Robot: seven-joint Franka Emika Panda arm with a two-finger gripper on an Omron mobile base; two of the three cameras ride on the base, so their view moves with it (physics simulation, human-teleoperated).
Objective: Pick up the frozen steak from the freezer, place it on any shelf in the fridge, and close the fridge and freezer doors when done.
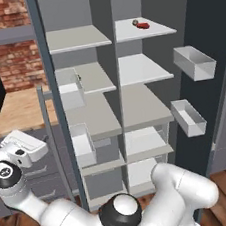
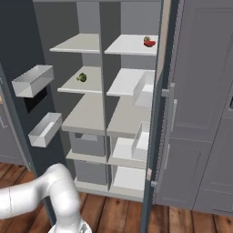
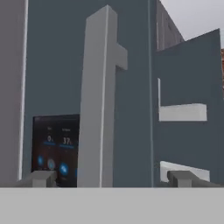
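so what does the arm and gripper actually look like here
The arm is glossy white with rounded, tube-like links and dark joint caps, one with a pale round centre. The gripper ends in two small blocky grey fingertips. No cables visible.

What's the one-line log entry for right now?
gripper open, empty | facing handle of left door | frozen steak on top right shelf | left door and right door open

dark-red frozen steak [image 1: 143,25], slate-grey doors [image 3: 65,65], pale-grey shelf [image 1: 142,29]
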